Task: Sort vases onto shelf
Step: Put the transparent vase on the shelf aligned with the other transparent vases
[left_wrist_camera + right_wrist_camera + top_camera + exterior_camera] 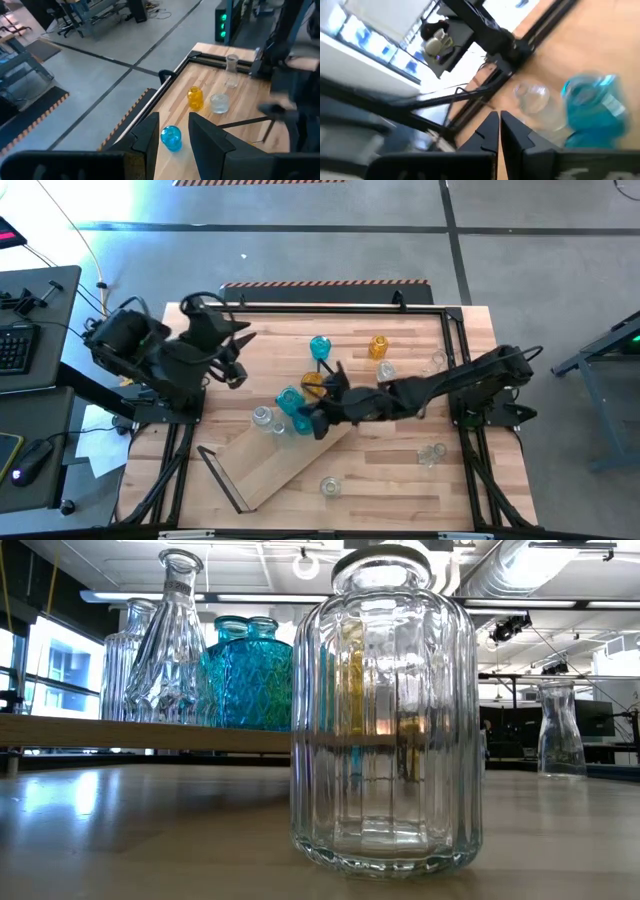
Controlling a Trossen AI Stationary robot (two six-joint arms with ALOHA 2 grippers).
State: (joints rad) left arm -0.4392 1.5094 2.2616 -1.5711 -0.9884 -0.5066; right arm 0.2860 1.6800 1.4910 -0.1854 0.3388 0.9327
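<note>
The shelf (270,465), a light-wood board with black wire ends, lies slantwise on the table. By its far long edge cluster two teal vases (296,412), two clear ones (268,420) and an amber one (313,383). The low view shows teal vases (245,670) and clear vases (170,640) rising behind the shelf's edge (150,733). My right gripper (499,122) (318,418) hovers shut over this cluster, beside a teal vase (595,110) and a clear one (535,100). My left gripper (172,120) (236,372) is raised at the left, open, holding nothing.
Loose vases stand on the table: teal (320,347), amber (378,346), clear ones (386,370) (437,361) at the far side, clear ones (432,452) (330,486) nearer. A ribbed clear jar (385,710) fills the low view. A black frame (340,308) rims the table.
</note>
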